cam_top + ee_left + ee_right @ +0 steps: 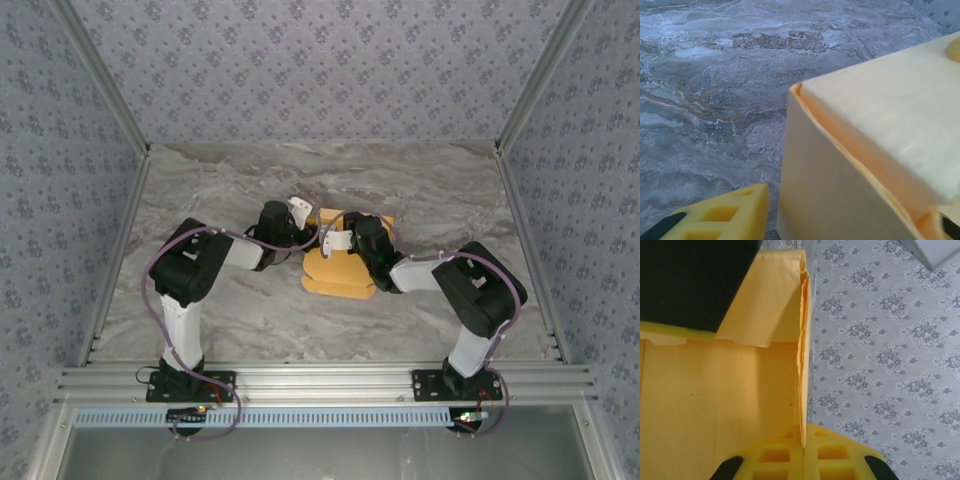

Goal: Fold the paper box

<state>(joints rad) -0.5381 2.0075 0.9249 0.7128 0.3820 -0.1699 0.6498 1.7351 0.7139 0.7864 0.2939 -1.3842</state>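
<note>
roughly at the middle of the marble table [200, 190] lies the paper box [338, 272], yellow-orange and partly raised, with both arms bent in over it. the left arm [195, 262] reaches in from the left and the right arm [470, 285] from the right, their wrists close together above the box's far half.

in the left wrist view a corner of the paper box [880, 125] stands close up. one pale side wall faces the camera and a flat top panel slopes away, with a thin orange seam where the two meet. the left gripper [830, 226] has its jaws apart with that corner between them. its near yellow finger [720, 217] sits just beside the wall with a sliver of table showing between, so it is not clamped on the card. the other finger is only a scrap at the lower right edge, and whether it touches the card i cannot tell.

in the right wrist view the right gripper [803, 460] is closed, its two yellow pads pinching the thin upright edge of a wall of the paper box [715, 405]. patterned wallpaper [890, 365] lies behind on the right.
</note>
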